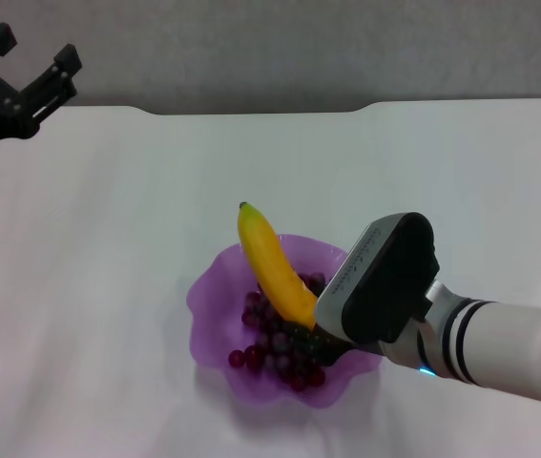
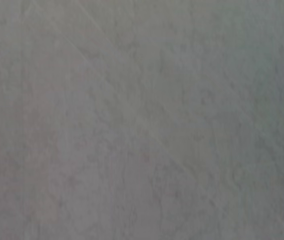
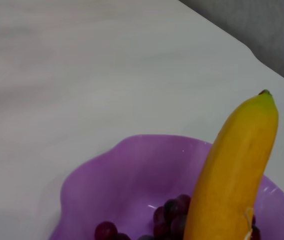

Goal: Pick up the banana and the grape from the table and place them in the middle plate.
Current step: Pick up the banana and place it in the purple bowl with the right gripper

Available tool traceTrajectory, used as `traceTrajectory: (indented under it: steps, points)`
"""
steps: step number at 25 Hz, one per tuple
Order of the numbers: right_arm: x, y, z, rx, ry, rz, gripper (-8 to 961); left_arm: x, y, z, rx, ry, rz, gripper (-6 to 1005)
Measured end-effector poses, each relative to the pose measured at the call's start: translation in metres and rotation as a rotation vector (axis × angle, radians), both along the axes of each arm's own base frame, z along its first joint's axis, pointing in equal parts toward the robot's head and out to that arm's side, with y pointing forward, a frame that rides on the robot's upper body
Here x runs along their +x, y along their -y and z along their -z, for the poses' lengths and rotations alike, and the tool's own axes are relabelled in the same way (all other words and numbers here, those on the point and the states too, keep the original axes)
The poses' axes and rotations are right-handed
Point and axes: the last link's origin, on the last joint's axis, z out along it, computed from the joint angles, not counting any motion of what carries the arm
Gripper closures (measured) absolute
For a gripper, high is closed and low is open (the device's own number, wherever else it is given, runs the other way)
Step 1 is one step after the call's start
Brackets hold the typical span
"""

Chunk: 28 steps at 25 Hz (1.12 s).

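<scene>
Right now your right gripper (image 1: 310,336) sits low over the middle plate (image 1: 215,286), its fingers hidden beneath the grey wrist housing in the head view. You can see the banana (image 1: 272,264) rising out from under that housing, its lower end buried at the gripper and its dark-green tip pointing up and toward the rear of the table (image 1: 136,210). It appears that the gripper is pinching the banana's lower end, though you cannot see the fingertips themselves. The banana leans at a tilt, its tip just past the plate's rear rim, so it stands over the plate rather than lying flat in it.

You find the grape (image 1: 275,345) already inside the plate, a dark red-purple cluster spread across the bowl's floor, partly under the banana and partly under the right gripper. A few single berries sit near the plate's front-left wall.

From the right wrist view you see the banana (image 3: 234,172) close up, crossing above the grapes (image 3: 169,220), with the purple plate (image 3: 116,175) curving around them and white table beyond.

Your left gripper (image 1: 31,91) is parked well away, raised at the far left rear corner, its black fingers spread apart and holding nothing. Its wrist view shows you only a plain grey surface.
</scene>
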Motion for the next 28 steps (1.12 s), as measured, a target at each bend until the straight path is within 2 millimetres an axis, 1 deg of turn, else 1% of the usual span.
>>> traceTrajectory:
  steps: [19,24,28]
  points:
    - [-0.0059,-0.0006,0.0032,0.006,-0.020,0.032,379,-0.0010,0.0009,-0.0003,0.001,0.000,-0.004,183]
    - [-0.0068,0.0007,0.0046,-0.001,-0.009,0.029,188,-0.0011,0.0010,-0.0003,0.001,0.000,-0.004,183]
    - [-0.0074,0.0012,0.0048,-0.003,-0.006,0.028,135,-0.0011,0.0010,-0.0003,0.001,0.000,-0.004,183]
